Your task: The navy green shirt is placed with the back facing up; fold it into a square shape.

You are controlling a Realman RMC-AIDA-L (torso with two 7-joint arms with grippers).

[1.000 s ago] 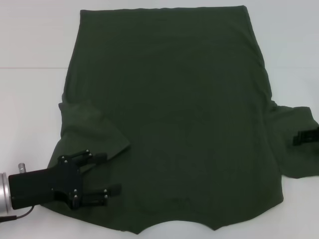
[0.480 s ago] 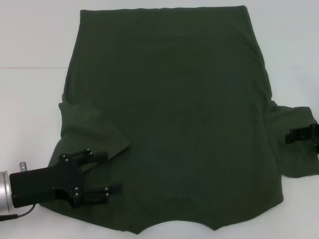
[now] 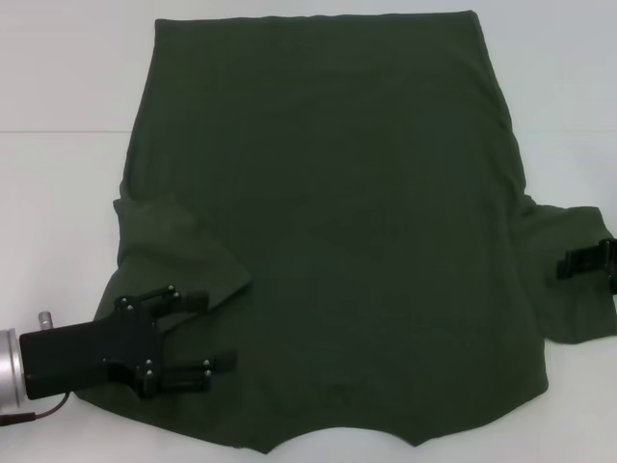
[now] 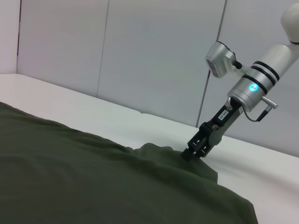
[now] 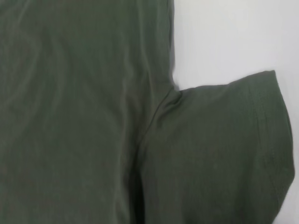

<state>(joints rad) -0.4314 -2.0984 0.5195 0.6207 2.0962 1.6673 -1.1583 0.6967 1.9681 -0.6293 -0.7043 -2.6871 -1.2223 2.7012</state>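
Shirt lies flat mid-frame on the tabletop; left gripper gapes empty lower left, right gripper gapes too, so I'd pinch both sleeves evenly.

One large dark green short-sleeved cotton shirt lies on one white bench. Two black robot hands are in view: one left hand, one right hand.

We see the shirt spread flat, plain back up (dark green). Its left sleeve lies folded inward; the right one sticks out.
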